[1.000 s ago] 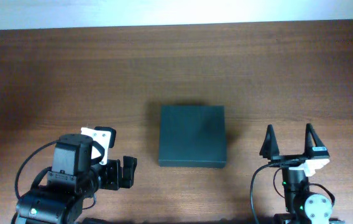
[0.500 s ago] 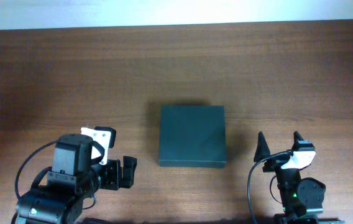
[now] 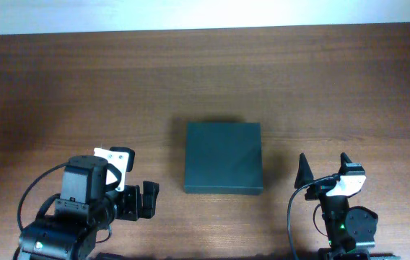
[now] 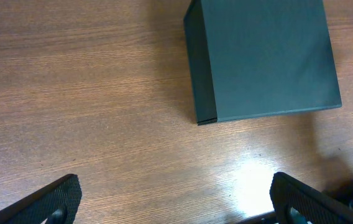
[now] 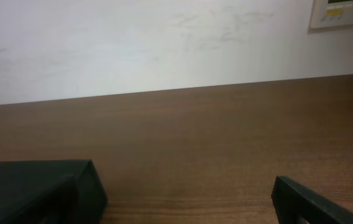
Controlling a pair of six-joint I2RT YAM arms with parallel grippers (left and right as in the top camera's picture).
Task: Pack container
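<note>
The container (image 3: 224, 157) sits shut at the middle of the bench (image 3: 82, 87), square to the bench's edges and between the 2 arms. It is close to square from above, so we see no long axis to line up with.

From the left claw (image 3: 146, 201) it lies to the right and a little farther out. From the right claw (image 3: 323, 162) it lies to the left and slightly ahead. Both are near it, and we judge neither clearly nearer. Both claws stand wide open and hold nothing.

The container is matte dark green-black with a flat top and crisp edges, and looks like stiff card. The left wrist view shows a thin seam along its near-left corner. The bench is brown wood grain with a soft sheen. We see nothing to pack.
</note>
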